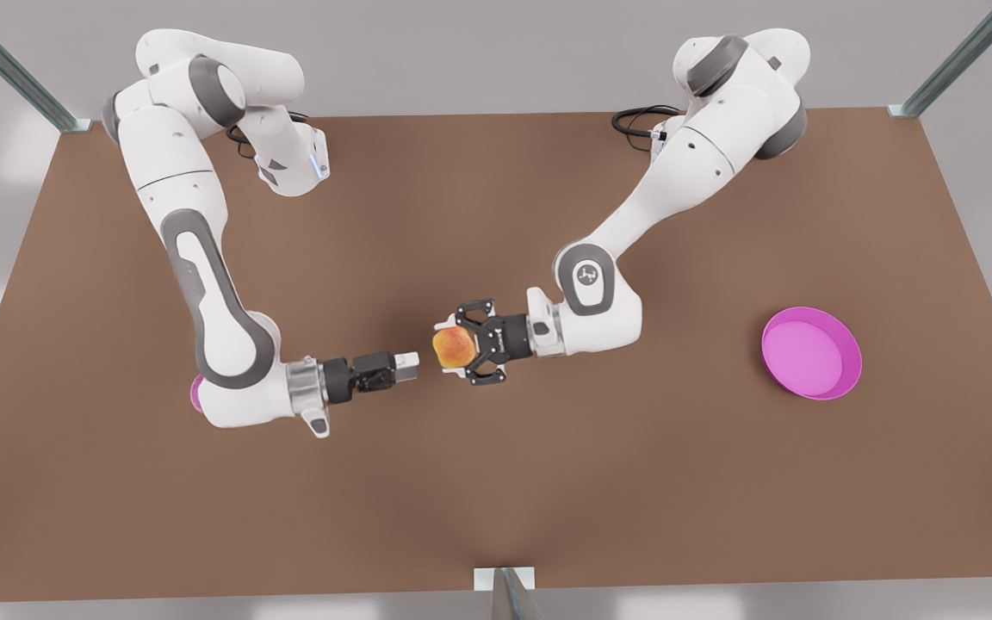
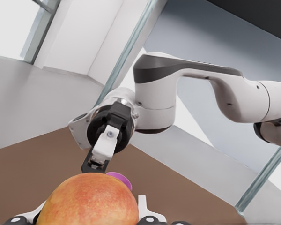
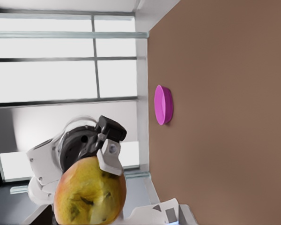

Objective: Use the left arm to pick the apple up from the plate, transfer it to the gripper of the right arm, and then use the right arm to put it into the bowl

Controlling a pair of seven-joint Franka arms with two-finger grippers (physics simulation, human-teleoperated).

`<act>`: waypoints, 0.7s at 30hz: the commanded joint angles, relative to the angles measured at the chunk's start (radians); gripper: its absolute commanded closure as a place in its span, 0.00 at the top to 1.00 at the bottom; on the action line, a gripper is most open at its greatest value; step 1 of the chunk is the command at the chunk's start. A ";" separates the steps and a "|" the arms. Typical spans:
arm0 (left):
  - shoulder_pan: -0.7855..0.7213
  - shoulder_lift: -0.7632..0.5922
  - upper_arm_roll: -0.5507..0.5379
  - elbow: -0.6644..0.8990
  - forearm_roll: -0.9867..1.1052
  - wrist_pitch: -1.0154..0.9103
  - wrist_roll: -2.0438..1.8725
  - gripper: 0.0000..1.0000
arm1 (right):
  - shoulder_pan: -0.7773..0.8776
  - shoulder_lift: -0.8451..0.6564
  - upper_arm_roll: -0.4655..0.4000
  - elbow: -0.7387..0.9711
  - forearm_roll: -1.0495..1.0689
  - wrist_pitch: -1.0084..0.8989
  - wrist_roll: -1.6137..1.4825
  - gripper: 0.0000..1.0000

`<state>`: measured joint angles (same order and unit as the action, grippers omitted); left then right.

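Observation:
The red-orange apple (image 1: 453,348) hangs above the middle of the brown table, with my left gripper (image 1: 451,349) shut on it between openwork black fingers (image 3: 110,157). That arm reaches in from the front view's right. Facing it from the front view's left, my right gripper (image 1: 414,362) points its tip at the apple (image 2: 86,201) with a small gap between them. The left wrist view shows the right gripper (image 2: 100,152) head-on just beyond the apple. The magenta plate (image 1: 810,353) lies bare at the front view's right. A sliver of the bowl (image 1: 195,393) peeks out from under the right arm.
Metal frame posts stand at the table's far corners (image 1: 65,116) and at the middle of the near edge (image 1: 505,594). Black cables (image 1: 634,120) lie by the left arm's base. The plate (image 3: 163,105) is seen edge-on in the right wrist view.

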<state>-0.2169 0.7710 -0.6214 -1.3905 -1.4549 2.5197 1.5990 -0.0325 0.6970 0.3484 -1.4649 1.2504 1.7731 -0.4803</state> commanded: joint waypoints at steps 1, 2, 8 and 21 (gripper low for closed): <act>-0.005 0.004 0.000 0.001 -0.025 -0.012 0.469 0.65 | -0.001 -0.004 0.014 -0.008 0.017 0.009 -0.458 1.00; -0.009 0.005 0.000 0.001 -0.027 -0.012 0.469 0.65 | -0.007 -0.004 0.029 -0.009 0.040 0.008 -0.457 1.00; -0.010 0.008 0.000 -0.001 -0.028 -0.012 0.470 0.65 | -0.061 -0.020 0.101 -0.101 0.145 -0.015 -0.494 1.00; -0.016 0.019 0.000 0.007 -0.030 -0.013 0.481 0.65 | -0.049 -0.011 0.135 -0.120 0.121 0.100 -0.518 1.00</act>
<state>-0.2314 0.7906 -0.6209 -1.3855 -1.4903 2.5187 1.9402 -0.0858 0.6865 0.4823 -1.5843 1.3709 1.8462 -0.8278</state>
